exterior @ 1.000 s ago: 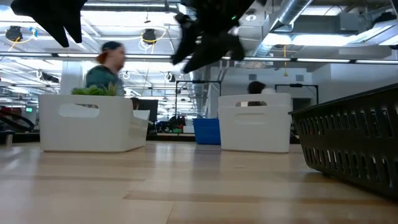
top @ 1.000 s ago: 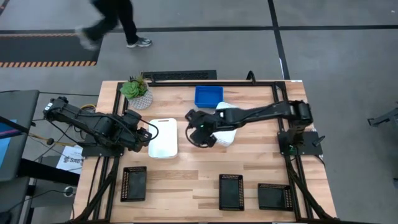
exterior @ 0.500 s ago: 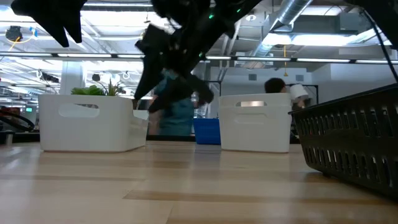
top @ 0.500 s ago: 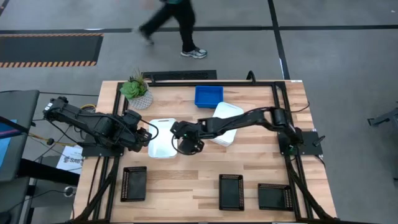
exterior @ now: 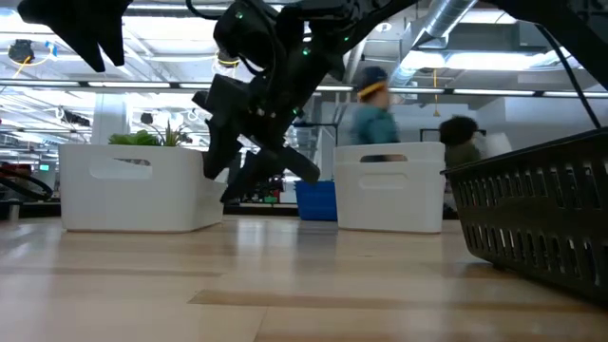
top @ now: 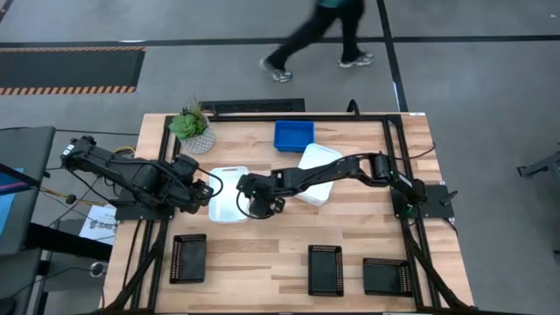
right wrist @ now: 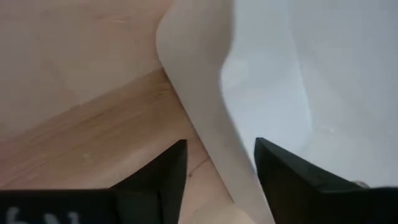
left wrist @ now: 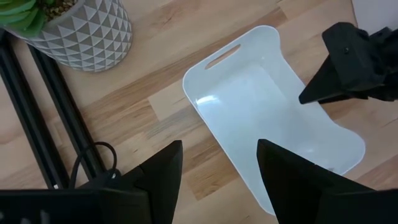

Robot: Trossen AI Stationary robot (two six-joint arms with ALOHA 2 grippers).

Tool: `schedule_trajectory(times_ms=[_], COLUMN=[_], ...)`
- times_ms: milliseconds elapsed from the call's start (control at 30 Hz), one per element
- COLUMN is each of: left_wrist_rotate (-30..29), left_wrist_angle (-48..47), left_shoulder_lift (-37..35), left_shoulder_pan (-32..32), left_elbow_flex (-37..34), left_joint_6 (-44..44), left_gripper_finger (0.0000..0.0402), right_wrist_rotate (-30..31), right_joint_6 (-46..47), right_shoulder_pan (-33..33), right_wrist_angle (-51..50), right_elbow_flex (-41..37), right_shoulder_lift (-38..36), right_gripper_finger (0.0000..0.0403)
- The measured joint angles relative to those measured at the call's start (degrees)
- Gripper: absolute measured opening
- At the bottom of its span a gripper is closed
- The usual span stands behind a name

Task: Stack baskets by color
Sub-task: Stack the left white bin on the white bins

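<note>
Two white baskets show: one (top: 226,197) left of the table's middle, one (top: 317,166) to its right, under my right arm. A blue basket (top: 293,134) rests on its bottom at the far edge. Three black baskets (top: 189,258) (top: 325,269) (top: 386,276) line the near edge. My right gripper (top: 251,199) is open at the left white basket's right long wall (right wrist: 202,118). One finger stands on each side of that wall, and I cannot tell whether either touches it. My left gripper (top: 207,188) hangs open above the same basket's left side (left wrist: 267,112).
A small potted plant (top: 192,129) stands at the far left corner. A person walks over the floor beyond the table's far edge. Bare wood lies between the white baskets and the black row. In the low view a black basket (exterior: 541,218) fills the right.
My right gripper has come down and gone toward the table's left edge, from over the gap between the white baskets to the left white basket's right wall, rolling its wrist on the way. The baskets have kept their places. The person has walked rightward behind the table.
</note>
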Motion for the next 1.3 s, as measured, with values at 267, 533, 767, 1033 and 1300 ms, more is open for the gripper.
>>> schedule_trajectory(times_ms=[267,533,767,1033,1300], left_wrist_rotate=[0.0,0.0,-0.8,-4.4,-7.2], left_wrist_angle=[0.0,0.0,0.0,0.1,1.0], left_shoulder_lift=[0.0,0.0,0.0,0.0,0.0], left_shoulder_pan=[0.0,0.0,0.0,0.0,0.0], left_elbow_flex=[0.0,0.0,0.0,0.0,0.0], left_joint_6=[0.4,0.3,0.3,-0.3,0.1], left_gripper_finger=[0.0197,0.0197,0.0196,0.0197,0.0197], right_wrist_rotate=[0.2,1.3,1.8,8.6,18.2], right_joint_6=[2.1,7.3,10.8,16.8,25.1], right_shoulder_pan=[0.1,2.5,3.9,3.9,3.3], right_wrist_angle=[-2.0,-4.2,-7.1,-23.0,-43.6], right_elbow_flex=[-0.2,-0.3,-0.3,-0.3,-2.7], right_shoulder_lift=[-0.1,-1.3,-9.4,-24.1,-39.3], right_gripper_finger=[0.0066,0.0007,0.0003,0.0002,0.0001])
